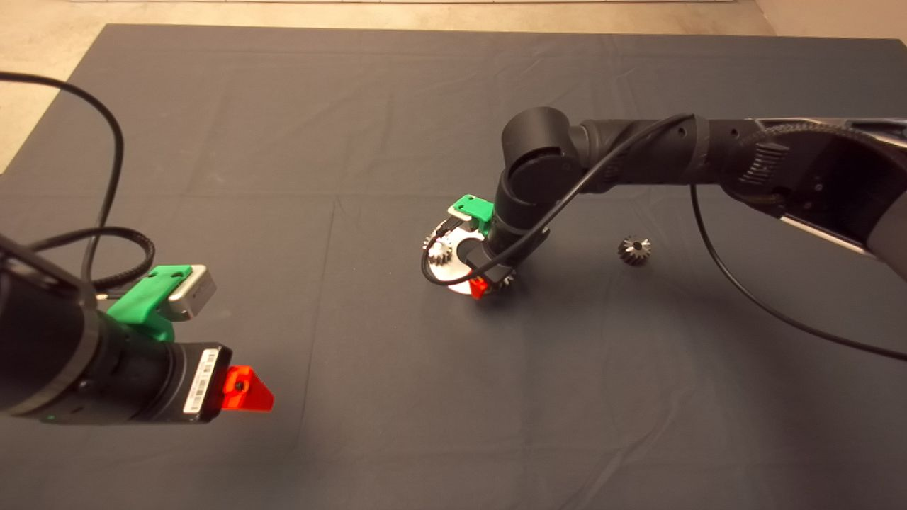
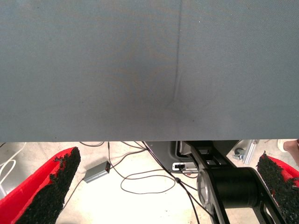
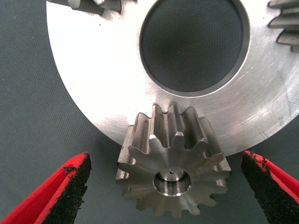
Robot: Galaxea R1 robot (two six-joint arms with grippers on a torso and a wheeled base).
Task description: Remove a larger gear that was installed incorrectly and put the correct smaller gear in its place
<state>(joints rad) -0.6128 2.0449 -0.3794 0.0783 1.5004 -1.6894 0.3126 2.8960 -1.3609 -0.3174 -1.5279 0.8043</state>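
The larger gear (image 3: 173,163), with flared teeth and a flat silver face, sits on a pin at the rim of a silver ring plate (image 3: 103,84). My right gripper (image 3: 166,161) is open, with one finger on each side of this gear and neither touching it. In the head view the right gripper (image 1: 492,282) hangs over the plate (image 1: 459,285) and hides most of the larger gear (image 1: 506,280). The smaller gear (image 1: 634,250), very dark with glints, lies alone on the mat to the right of the plate. My left gripper (image 1: 244,391) is open and empty at the lower left.
Two pale silver gears (image 3: 285,23) (image 3: 88,4) sit on the same plate, and one shows in the head view (image 1: 439,251). The right arm's black cable (image 1: 744,290) loops over the mat. The left wrist view shows the mat edge and a floor with cables (image 2: 140,179).
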